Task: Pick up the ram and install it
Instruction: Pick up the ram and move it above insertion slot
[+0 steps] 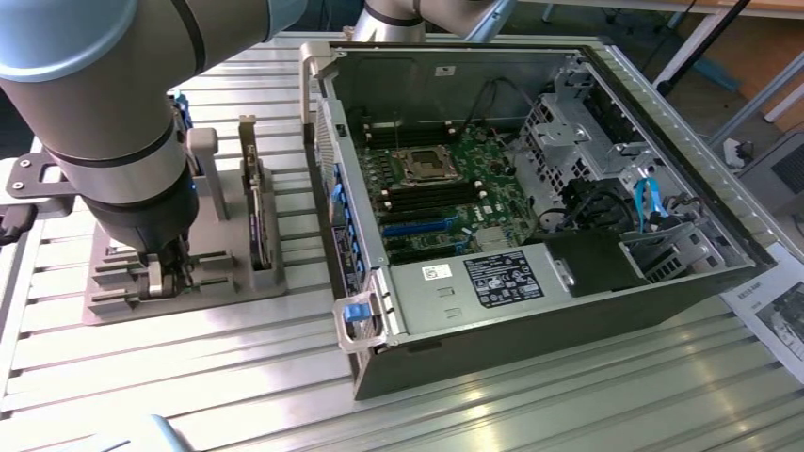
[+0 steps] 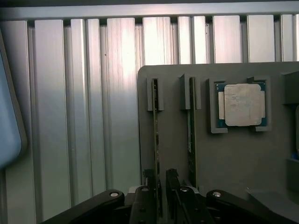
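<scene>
So the pickup is right at the grab stage and nothing's installed yet. In the wrist view the ram (image 2: 156, 126) stands on edge in its slot in the grey holder (image 2: 224, 158), with a second stick (image 2: 190, 126) in the slot just beside it and the processor chip (image 2: 240, 105) in its own pocket further along. The gripper (image 2: 161, 176) is down low over the holder, its fingers (image 2: 148, 196) one on each side of the middle of the ram. I can see a thin dark gap there, so I'd call them released rather than clamped. In the exterior view the gripper (image 1: 168, 273) sits over the holder (image 1: 126, 306), well apart from the open PC case (image 1: 528, 311) and its motherboard (image 1: 440, 188). Lift, carry and seating are all left to do.
</scene>
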Robot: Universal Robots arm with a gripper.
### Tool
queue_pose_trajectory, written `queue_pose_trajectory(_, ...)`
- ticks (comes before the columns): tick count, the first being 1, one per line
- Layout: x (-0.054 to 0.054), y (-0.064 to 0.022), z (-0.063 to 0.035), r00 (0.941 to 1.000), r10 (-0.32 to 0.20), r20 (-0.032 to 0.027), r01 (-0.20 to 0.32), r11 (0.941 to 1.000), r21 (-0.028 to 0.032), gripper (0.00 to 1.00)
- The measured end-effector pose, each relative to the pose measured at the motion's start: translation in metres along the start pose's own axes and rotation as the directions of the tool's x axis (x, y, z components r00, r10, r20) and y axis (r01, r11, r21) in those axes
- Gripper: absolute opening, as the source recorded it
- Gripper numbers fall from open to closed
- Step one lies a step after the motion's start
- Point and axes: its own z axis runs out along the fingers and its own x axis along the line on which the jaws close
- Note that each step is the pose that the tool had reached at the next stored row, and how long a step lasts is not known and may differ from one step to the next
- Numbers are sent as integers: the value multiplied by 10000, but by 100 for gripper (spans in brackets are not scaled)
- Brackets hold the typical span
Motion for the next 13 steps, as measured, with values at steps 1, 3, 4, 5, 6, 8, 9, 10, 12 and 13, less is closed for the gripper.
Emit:
queue_pose_trajectory(1, 0, 0, 0, 10000, 0, 0, 0, 10000, 1, 24)
queue_pose_trajectory(3, 0, 0, 0, 10000, 0, 0, 0, 10000, 1, 24)
queue_pose_trajectory(4, 0, 0, 0, 10000, 0, 0, 0, 10000, 1, 24)
queue_pose_trajectory(5, 0, 0, 0, 10000, 0, 0, 0, 10000, 1, 24)
queue_pose_trajectory(6, 1, 0, 3, 10000, 0, -1, 0, 10000, 1, 24)
queue_pose_trajectory(8, 1, 0, 15, 10000, 0, 0, 0, 10000, 1, 24)
queue_pose_trajectory(9, 1, 0, 19, 10000, 0, -1, 0, 10000, 1, 24)
queue_pose_trajectory(10, 1, -1, 23, 10000, 0, -1, 0, 10000, 0, 24)
queue_pose_trajectory(12, 1, -1, 33, 10000, 0, -1, 0, 10000, 0, 24)
queue_pose_trajectory(13, 1, -1, 36, 10000, 0, -2, 0, 10000, -1, 24)
